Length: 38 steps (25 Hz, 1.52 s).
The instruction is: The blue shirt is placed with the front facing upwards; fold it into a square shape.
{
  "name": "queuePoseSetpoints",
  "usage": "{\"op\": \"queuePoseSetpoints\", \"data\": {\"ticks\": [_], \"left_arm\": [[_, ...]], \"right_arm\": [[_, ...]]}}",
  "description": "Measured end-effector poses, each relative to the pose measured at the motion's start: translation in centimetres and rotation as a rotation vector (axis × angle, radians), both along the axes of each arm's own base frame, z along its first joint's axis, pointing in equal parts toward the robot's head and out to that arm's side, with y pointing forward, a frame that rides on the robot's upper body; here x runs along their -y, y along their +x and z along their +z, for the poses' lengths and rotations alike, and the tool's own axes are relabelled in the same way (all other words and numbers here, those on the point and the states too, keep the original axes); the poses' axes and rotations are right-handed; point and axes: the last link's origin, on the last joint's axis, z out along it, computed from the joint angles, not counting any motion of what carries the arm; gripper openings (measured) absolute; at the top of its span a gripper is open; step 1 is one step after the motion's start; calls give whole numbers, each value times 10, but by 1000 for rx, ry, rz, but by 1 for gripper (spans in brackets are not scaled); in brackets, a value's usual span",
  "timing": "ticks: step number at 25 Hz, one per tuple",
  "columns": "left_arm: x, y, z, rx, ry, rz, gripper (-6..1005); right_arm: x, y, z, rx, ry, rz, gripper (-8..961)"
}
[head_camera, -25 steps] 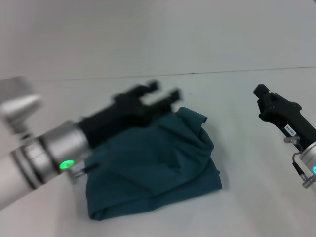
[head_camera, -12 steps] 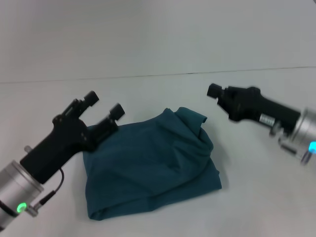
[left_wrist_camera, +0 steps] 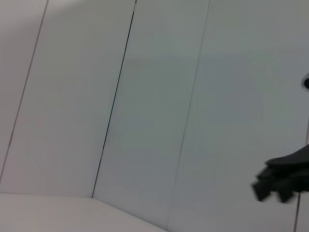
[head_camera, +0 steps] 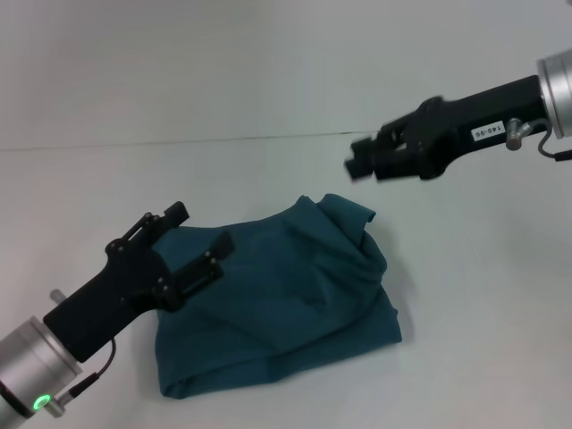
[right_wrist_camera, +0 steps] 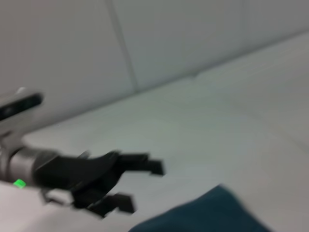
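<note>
Altogether we count one garment and two grippers. We see the blue shirt (head_camera: 277, 299) lying on the white table (head_camera: 465, 295) as a single rumpled heap of soft, matte teal cloth, roughly four-sided, with rounded folded edges along the side nearest the robot and a peaked ridge of creases at its far right corner. No lettering or neck opening shows on the cloth from the head view.

We find the left gripper (head_camera: 197, 239) over the shirt's left edge, raised off the cloth, its two black, blocky fingers spread apart with nothing between them; its arm is a black body joined to a silver cylinder. We find the right gripper (head_camera: 365, 159) up in the air beyond the shirt's far right corner, clear of the cloth, black and angular on a silver wrist; whether its fingers are apart or together we cannot tell.

From the right wrist view we see one corner of the shirt (right_wrist_camera: 212, 215) and the left gripper (right_wrist_camera: 145, 186) beside it.
</note>
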Motion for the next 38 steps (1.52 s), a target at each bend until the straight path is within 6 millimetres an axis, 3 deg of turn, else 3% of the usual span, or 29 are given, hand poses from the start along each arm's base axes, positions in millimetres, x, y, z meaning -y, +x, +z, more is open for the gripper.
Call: {"op": "queuePoseSetpoints", "data": {"ticks": [6,10,13,18,27,38], "left_arm": [[0,-7,5,19,18,39,859],[1,-9,7,31,20,50,859],[1,-9,8,34,19,54,859],[3,-12,8,33,20,63,859],[3,-13,8,31,19,71,860],[3,-14,8,38,13,78,860]], "right_arm": [[-8,-36,-8,257,-121,-60,289],[-14,-46,-22,421,-113,-123,378],[-15,-61,-40,457,-108,-168,499],[-13,-66,-67,502,-97,-175,499],[-23,-58,-105,495,-39,-193,498],[-15,-45,-126,620,-59,-172,499]]}}
